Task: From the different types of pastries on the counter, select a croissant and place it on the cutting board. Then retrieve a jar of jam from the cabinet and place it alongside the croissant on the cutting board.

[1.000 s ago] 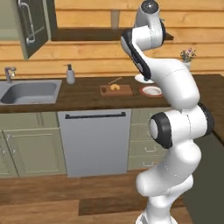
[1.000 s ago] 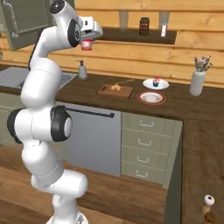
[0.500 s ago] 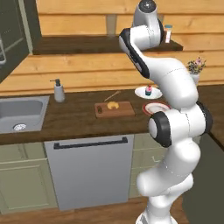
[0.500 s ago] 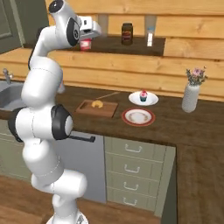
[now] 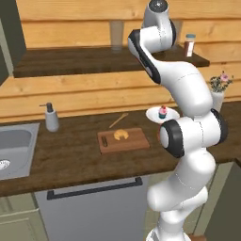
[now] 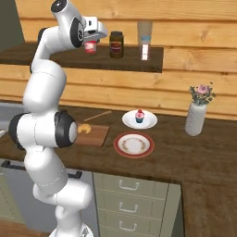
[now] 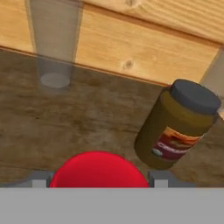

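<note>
My gripper [image 6: 91, 46] is held high in front of the wooden shelf, shut on the jar of jam [image 6: 90, 46]. In the hand view the jar's red top [image 7: 98, 171] sits between my fingertips, above the shelf board. The croissant [image 5: 121, 134] lies on the reddish-brown cutting board [image 5: 134, 141] on the dark counter [image 5: 70, 157]. In the right base view my arm hides part of the cutting board [image 6: 96, 135], and the croissant [image 6: 84, 128] peeks out beside it. The cupcake [image 5: 163, 112] stands on a white plate. A dark edge of the cabinet [image 5: 9, 33] shows at upper left.
On the shelf [image 6: 125, 58] stand a dark black-lidded jar [image 6: 116, 44], a glass [image 6: 144, 31] and a blue-capped shaker [image 6: 145, 50]. A patterned plate [image 6: 134, 144], a vase of flowers [image 6: 196, 115], a wooden stick [image 5: 117, 120], a soap dispenser [image 5: 51, 117] and the sink [image 5: 12, 146] are on the counter.
The base has driven right and closer to the counter, so both base views shifted and the board is now in front of the robot. The gripper stays raised, still shut on the jam jar.
</note>
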Controlling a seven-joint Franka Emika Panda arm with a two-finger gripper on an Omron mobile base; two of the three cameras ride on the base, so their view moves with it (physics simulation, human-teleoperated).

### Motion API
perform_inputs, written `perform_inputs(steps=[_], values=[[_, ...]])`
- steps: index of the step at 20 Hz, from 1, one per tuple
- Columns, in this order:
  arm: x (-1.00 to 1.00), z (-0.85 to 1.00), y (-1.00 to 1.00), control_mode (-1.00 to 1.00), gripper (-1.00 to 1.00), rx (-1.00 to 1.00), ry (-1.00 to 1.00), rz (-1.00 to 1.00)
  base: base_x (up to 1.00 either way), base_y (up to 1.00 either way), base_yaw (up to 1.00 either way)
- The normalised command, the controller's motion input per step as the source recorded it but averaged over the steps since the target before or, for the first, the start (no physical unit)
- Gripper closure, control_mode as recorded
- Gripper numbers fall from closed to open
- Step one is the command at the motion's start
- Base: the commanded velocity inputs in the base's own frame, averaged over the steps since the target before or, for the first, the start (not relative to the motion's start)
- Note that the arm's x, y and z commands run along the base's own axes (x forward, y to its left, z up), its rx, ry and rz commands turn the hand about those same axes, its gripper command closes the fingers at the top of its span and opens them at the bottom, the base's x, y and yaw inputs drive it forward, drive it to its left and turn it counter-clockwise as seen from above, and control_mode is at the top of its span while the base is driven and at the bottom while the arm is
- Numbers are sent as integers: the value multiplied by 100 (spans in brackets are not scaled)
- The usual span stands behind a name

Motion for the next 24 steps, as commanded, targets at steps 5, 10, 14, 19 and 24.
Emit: perform_inputs(steps=[5,10,14,19,24], values=[[0,0,0,100,100,0,0,0,35,0,-12],[0,0,0,100,100,0,0,0,0,0,0],[0,0,0,100,100,0,0,0,0,0,0],[0,0,0,100,100,0,0,0,-7,0,0],[-47,0,7,-100,100,0,-7,1,-6,1,0]])
